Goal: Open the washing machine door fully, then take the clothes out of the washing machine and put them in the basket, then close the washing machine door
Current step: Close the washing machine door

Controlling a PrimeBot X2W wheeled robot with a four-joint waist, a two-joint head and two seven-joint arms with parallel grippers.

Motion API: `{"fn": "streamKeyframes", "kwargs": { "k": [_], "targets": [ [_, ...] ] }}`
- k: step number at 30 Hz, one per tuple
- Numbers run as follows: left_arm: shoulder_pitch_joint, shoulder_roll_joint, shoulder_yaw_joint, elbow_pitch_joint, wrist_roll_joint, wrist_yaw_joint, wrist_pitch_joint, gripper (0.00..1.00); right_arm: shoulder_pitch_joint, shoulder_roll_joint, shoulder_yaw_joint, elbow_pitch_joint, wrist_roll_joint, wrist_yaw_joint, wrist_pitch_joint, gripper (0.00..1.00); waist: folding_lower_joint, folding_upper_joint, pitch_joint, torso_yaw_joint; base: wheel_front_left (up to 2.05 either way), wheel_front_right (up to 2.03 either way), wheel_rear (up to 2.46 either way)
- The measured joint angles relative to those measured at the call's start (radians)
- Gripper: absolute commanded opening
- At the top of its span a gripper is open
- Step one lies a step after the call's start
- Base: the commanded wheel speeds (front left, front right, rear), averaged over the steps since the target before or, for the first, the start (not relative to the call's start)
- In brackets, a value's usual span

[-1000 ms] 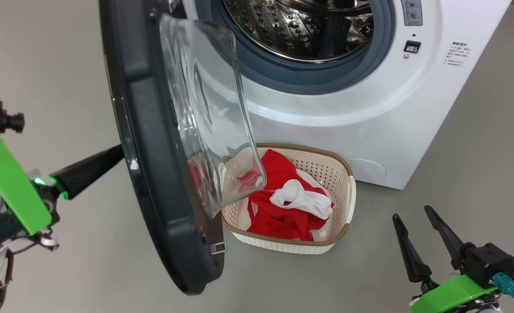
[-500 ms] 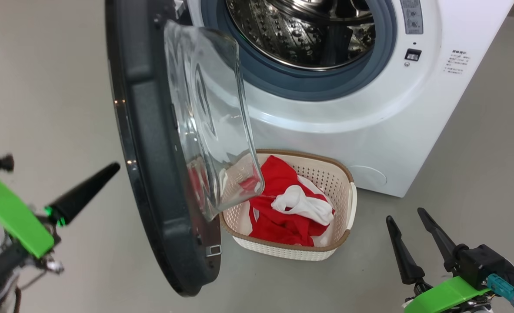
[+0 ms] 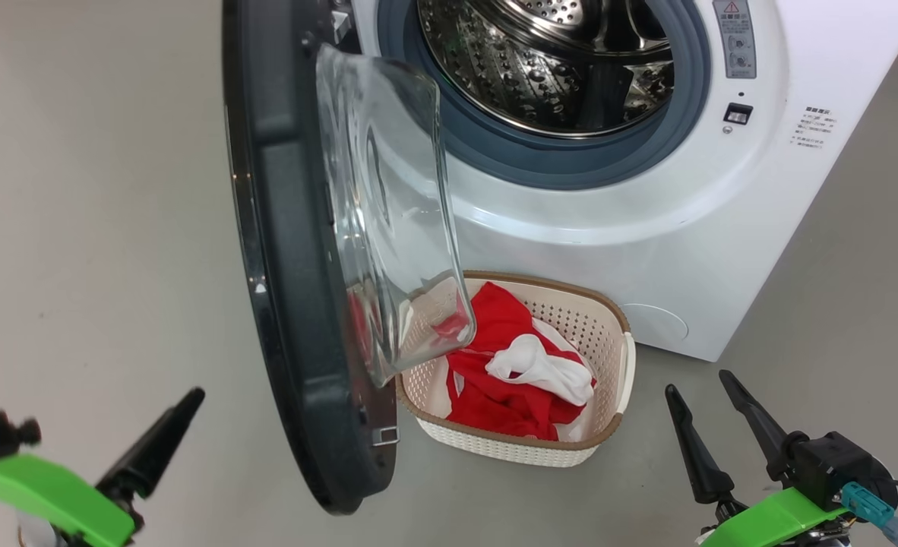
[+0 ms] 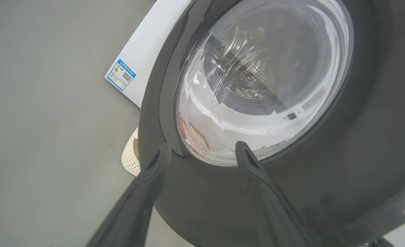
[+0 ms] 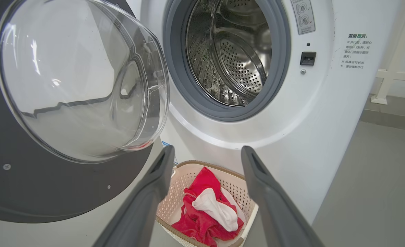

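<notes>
Clothes [image 3: 521,380] lie in the basket [image 3: 511,450] before the washing machine [image 3: 646,251]; washing machine door [image 3: 282,228] remains to close; left pincer [image 4: 202,145] and right pincer [image 3: 698,381] spread, empty.

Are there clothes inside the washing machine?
No, the drum looks empty, and the clothes lie in the basket.

On the grey floor [image 3: 77,228]: white washing machine [image 3: 608,251] standing at the back, cream basket [image 3: 510,450] sitting just in front of it.

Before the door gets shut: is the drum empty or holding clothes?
Empty, as far as visible: the drum shows bare steel; the clothes lie in the basket.
</notes>
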Motion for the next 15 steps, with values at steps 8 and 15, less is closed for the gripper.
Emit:
{"fn": "streamKeyframes", "kwargs": {
  "k": [8,15],
  "targets": [
    [0.078,-0.043,-0.044,0.052,0.001,0.0,-0.149,1.0,0.0,0.0,0.004,0.008,0.0,0.0,0.0,1.0,0.0,0.0,-0.005,0.012,0.0,0.0,0.0],
    [0.103,-0.067,-0.091,0.091,0.002,0.0,-0.274,1.0,0.0,0.0,0.004,0.01,0.002,0.0,0.0,1.0,0.0,0.0,-0.008,0.019,0.0,0.0,0.0]
  ]
}}
